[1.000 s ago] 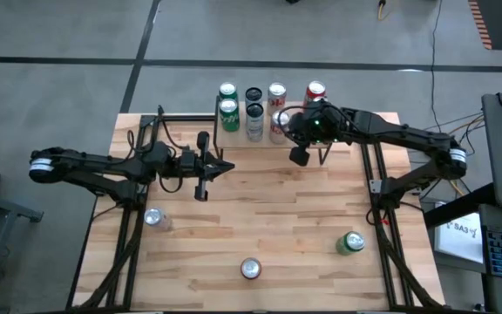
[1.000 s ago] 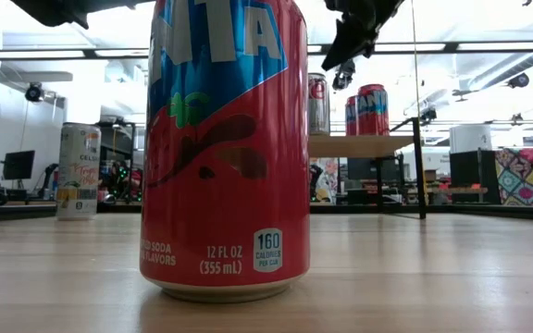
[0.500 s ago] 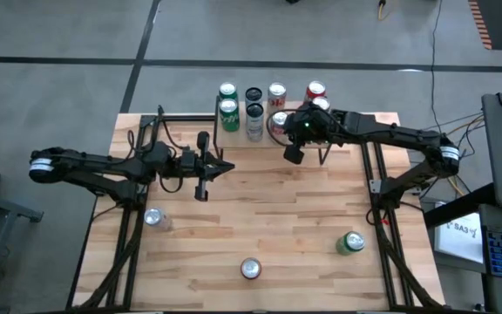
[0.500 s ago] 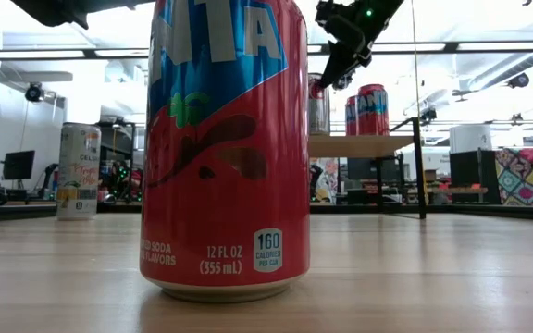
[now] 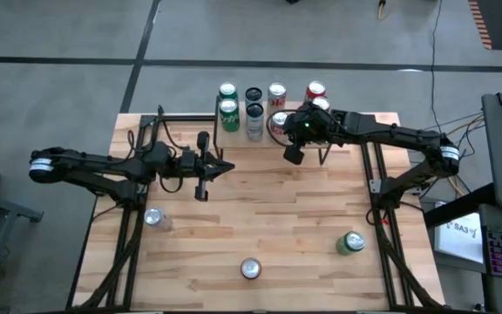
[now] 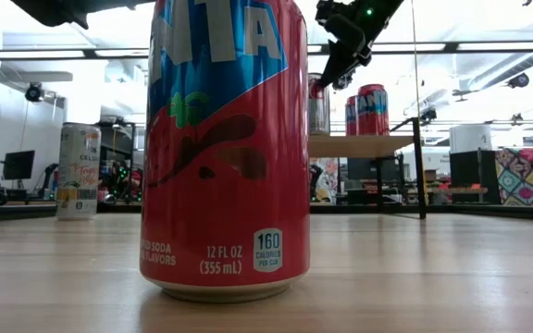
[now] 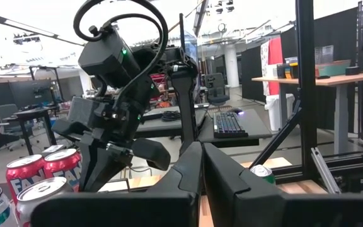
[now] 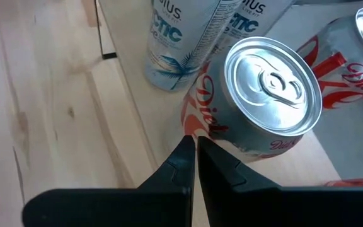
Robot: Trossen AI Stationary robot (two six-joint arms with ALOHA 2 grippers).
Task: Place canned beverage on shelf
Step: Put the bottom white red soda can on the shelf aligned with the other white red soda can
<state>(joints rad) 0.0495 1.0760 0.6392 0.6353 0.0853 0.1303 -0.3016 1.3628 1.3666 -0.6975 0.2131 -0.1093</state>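
The left arm reaches from the 9 o'clock edge of the bench [image 5: 260, 218] toward its centre, and the left pincer [image 5: 204, 165] hangs above the bare wood with its fingers pressed together, holding nothing. Below it, toward 7 o'clock, a pale can [image 5: 153, 217] stands alone. At 6 o'clock, close to the near edge, stands a red soda can [image 5: 250, 269], which fills the low view [image 6: 225, 148]. At 12 o'clock sits the shelf [image 6: 359, 145], its light wood top carried on thin black legs, crowded with cans. From the left these are two green cans [image 5: 227, 109], then two pale cans with dark tops [image 5: 254, 112], then a silver-and-red cola can [image 8: 257, 101] and another behind it, then red cans [image 6: 371, 109]. Whether the rearmost cans rest on the shelf or beyond it cannot be told from above. The right arm comes in from 3 o'clock, and the right pincer [image 5: 293, 153] hovers at the shelf's front, its fingers [image 8: 178, 164] pressed together and empty, just beside the cola can's side wall; whether they touch it is not clear. That cola can stands upright on the shelf's board with its tab end up. At 5 o'clock a green can [image 5: 349, 243] stands on the bench, well apart from the rest.
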